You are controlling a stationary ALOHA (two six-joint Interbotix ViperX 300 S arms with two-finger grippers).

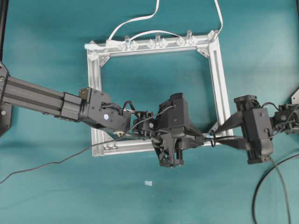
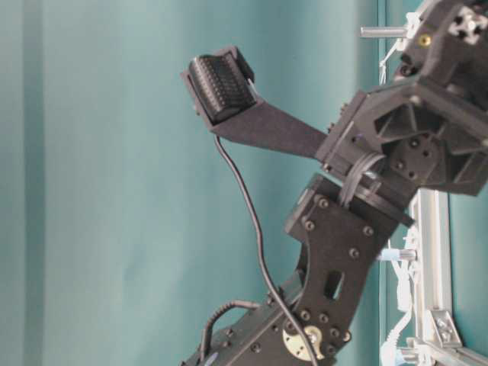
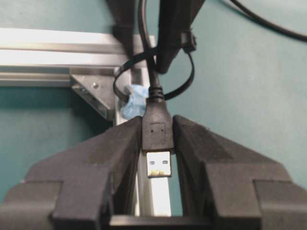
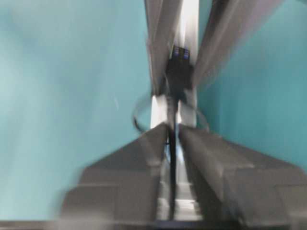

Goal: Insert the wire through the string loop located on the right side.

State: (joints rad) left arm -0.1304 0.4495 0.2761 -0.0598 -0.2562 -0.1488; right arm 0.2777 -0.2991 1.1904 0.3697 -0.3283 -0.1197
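Left hand [image 3: 157, 143]: I see its two pads clamped on the black plug [image 3: 157, 132] of the wire [image 1: 51, 163]. The silvery tip points back toward the wrist camera, between the pads.

Wire: from the plug it runs forward, away from the left hand, through the loop [image 3: 156, 79] and on between the fingers of the right hand [image 1: 216, 138]. In the overhead view a long slack run also trails off past the right hand across the table [image 1: 46, 46].

Loop: it hangs just ahead of the left hand's fingertips, at the corner of the frame [image 1: 219, 84], with a scrap of blue tape [image 3: 133, 101] beside it. The wire passes inside it.

Right hand: it faces the left hand, tips near each other over the frame's corner. In its wrist view, which is blurred, the pads stand slightly apart with the wire lying in the narrow gap. I cannot tell whether they press on it.

Frame: a silver square lying flat on the table, white cables [image 1: 140, 21] and clear clips [image 1: 156, 43] along the side far from both hands.
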